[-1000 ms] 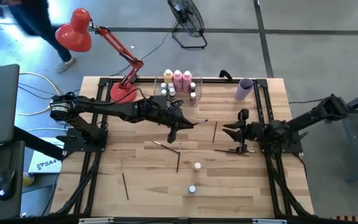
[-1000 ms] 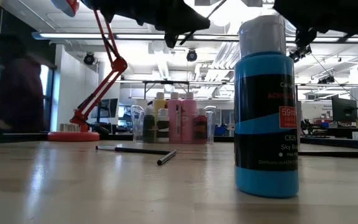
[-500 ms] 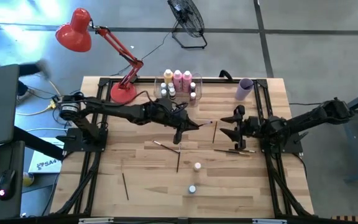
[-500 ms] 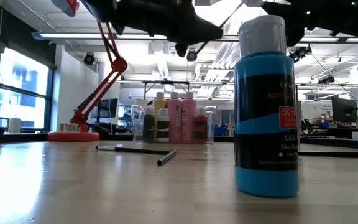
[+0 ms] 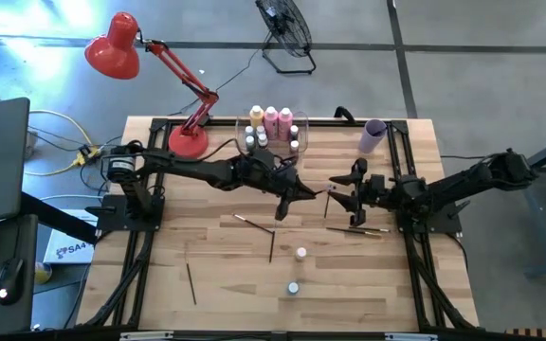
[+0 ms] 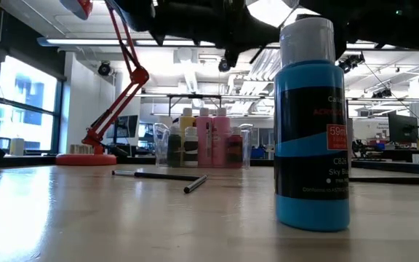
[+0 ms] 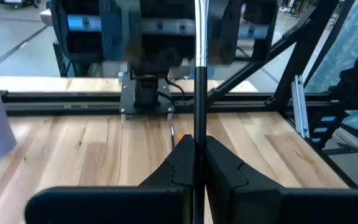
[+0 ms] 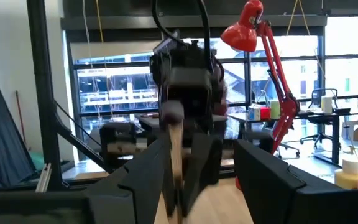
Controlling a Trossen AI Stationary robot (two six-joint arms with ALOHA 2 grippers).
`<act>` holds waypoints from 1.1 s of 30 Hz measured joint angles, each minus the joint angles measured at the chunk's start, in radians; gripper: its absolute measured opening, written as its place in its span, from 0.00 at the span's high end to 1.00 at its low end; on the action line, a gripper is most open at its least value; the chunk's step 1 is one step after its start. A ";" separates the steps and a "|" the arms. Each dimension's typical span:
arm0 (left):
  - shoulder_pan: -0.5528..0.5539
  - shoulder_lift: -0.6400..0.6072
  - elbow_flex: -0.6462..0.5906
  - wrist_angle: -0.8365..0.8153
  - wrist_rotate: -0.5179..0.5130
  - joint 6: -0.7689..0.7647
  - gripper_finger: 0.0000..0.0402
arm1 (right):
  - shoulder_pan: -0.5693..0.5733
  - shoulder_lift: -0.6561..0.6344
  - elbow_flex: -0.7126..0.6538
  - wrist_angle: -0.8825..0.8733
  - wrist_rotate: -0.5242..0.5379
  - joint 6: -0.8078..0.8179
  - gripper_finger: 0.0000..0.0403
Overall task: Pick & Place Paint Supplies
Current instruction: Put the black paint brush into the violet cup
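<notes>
The brush (image 7: pixel 199 93) hangs mid-table, pinched in the closed left gripper (image 7: pixel 196 163), its tip offered toward the right gripper (image 5: pixel 337 196), whose fingers gape empty just beside it, apparently for a handover.

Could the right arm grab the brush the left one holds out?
Probably yes: the right gripper has open jaws facing the brush, whose free end points at it, nothing between. The left gripper is shut on it.

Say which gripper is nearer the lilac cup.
Right. The right gripper hovers over the table's middle, just inward of the lilac cup at the far right corner; the left gripper, shut on a paintbrush, is a little farther away.
</notes>
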 joint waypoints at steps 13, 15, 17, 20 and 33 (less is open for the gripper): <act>0.000 0.006 0.000 -0.001 -0.002 0.000 0.97 | 0.000 0.000 0.000 0.010 -0.045 -0.002 0.60; 0.000 0.006 0.000 0.000 -0.002 0.000 0.97 | 0.000 0.000 0.000 0.013 -0.045 -0.002 0.65; 0.000 0.006 0.000 0.000 -0.002 0.000 0.97 | 0.000 0.000 0.000 0.012 -0.045 -0.002 0.69; 0.000 0.006 0.000 0.002 -0.006 0.000 0.97 | 0.000 0.000 0.000 0.014 -0.046 -0.002 0.75; 0.000 0.055 0.000 0.076 -0.027 -0.016 0.97 | 0.000 0.000 0.000 0.016 -0.055 -0.002 0.80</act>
